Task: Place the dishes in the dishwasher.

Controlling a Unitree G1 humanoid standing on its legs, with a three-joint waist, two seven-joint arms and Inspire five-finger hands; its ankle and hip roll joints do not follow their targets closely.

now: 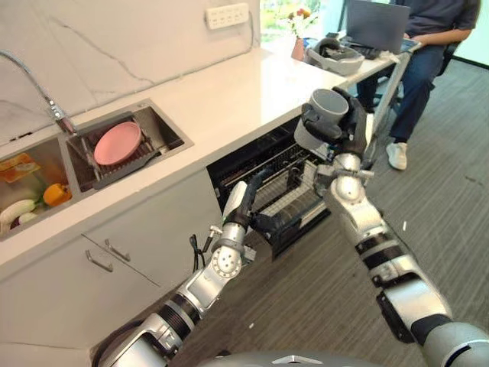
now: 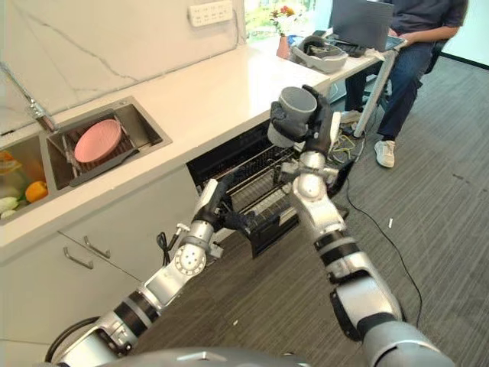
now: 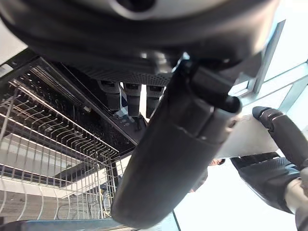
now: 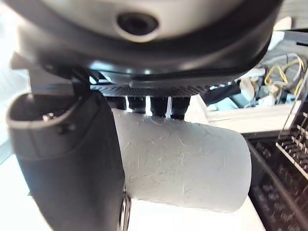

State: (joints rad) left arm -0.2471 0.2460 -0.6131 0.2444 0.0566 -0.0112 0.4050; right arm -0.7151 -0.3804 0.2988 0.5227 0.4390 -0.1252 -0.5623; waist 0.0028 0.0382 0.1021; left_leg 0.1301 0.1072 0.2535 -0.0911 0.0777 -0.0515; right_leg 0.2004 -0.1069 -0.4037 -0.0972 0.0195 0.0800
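Observation:
My right hand (image 1: 353, 122) is shut on a grey cup (image 1: 324, 113), held roughly upright above the pulled-out dishwasher rack (image 1: 299, 200). In the right wrist view the thumb (image 4: 67, 159) presses against the cup (image 4: 183, 163). My left hand (image 1: 240, 205) reaches the rack's front edge, its fingers spread open. The left wrist view shows the wire rack (image 3: 57, 139) past the fingers (image 3: 127, 98). A pink plate (image 1: 117, 143) lies in a dark drainer inside the right sink basin (image 1: 164, 126).
The dishwasher opening (image 1: 244, 160) sits under the white counter (image 1: 229, 92). Vegetables (image 1: 55, 194) lie in the left basin below a faucet (image 1: 53, 113). A seated person (image 1: 428, 46) with a laptop (image 1: 378, 23) is at a table beyond, with grey carpet (image 1: 443, 199) to the right.

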